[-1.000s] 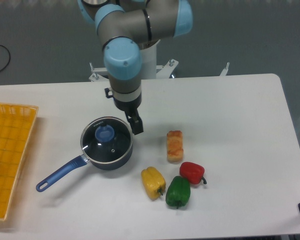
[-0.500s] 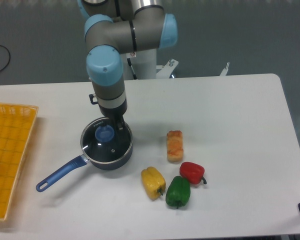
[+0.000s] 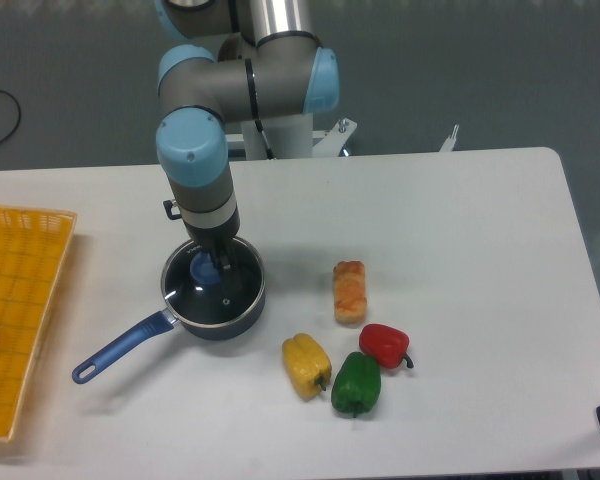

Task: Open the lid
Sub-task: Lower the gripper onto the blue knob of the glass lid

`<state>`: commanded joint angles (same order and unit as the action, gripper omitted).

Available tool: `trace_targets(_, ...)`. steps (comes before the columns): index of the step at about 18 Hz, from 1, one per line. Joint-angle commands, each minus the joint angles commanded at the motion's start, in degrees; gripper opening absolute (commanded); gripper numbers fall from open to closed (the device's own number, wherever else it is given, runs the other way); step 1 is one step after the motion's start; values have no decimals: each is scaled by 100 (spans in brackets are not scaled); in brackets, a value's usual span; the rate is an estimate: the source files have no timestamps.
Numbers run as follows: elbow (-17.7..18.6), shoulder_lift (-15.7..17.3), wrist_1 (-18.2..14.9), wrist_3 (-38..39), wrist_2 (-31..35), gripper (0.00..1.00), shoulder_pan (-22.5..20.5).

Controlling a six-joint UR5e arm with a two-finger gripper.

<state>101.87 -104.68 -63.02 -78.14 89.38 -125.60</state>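
Currently we see the gripper (image 3: 212,262) pointing down over the saucepan (image 3: 216,305), its dark fingers right at the blue knob (image 3: 204,269) in the middle of the lid (image 3: 220,292). Whether the fingers are clamped on the knob or merely around it we cannot tell; the wrist hides most of them from this camera. The lid sits flat on the saucepan, its metal rim matching the pot's edge all round.

The saucepan stands on the white tabletop (image 3: 460,230), left of centre, with its long blue handle (image 3: 120,348) running toward the front-left. Surroundings:
- an orange basket (image 3: 20,300) at the far left edge of the tabletop, well apart from the pot (a small reddish object shows at its left border, too cut off to identify);
- a piece of toasted bread (image 3: 349,291) to the right of the saucepan, apart from it;
- a yellow pepper (image 3: 306,365), a green pepper (image 3: 356,384) and a red pepper (image 3: 384,345) clustered in front of the bread, the green one touching or nearly touching both others.

None of these items lies against the saucepan or the lid. The arm itself covers the pot's rear rim from view.
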Motion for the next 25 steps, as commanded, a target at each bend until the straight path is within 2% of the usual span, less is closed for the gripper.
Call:
trace_targets(18, -53, -229, 0, 36, -9, 100, 97)
trace_targets(25, -44, -281, -8, 27, -9, 95, 132)
